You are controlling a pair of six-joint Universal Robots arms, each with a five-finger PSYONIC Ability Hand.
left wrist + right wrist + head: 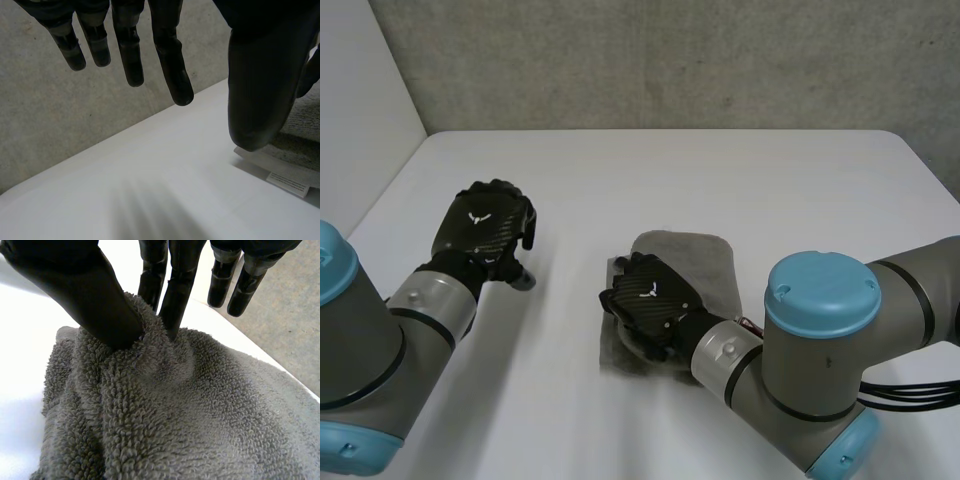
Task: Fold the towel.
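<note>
A small grey towel (705, 262), folded into a thick rectangle, lies near the middle of the white table (670, 180). My right hand (650, 300) rests on its left edge. In the right wrist view, the thumb and fingers (95, 300) pinch a raised ridge of the towel (175, 430) between them. My left hand (480, 228) hovers over bare table to the left of the towel, touching nothing. Its fingers (130, 55) hang straight and spread in the left wrist view. There the towel (300, 130) lies just beyond the thumb.
A white care label (287, 182) sticks out from under the towel's edge. A grey wall (670, 60) runs behind the table's far edge, and a white wall stands at the left. Bare table surrounds the towel on all sides.
</note>
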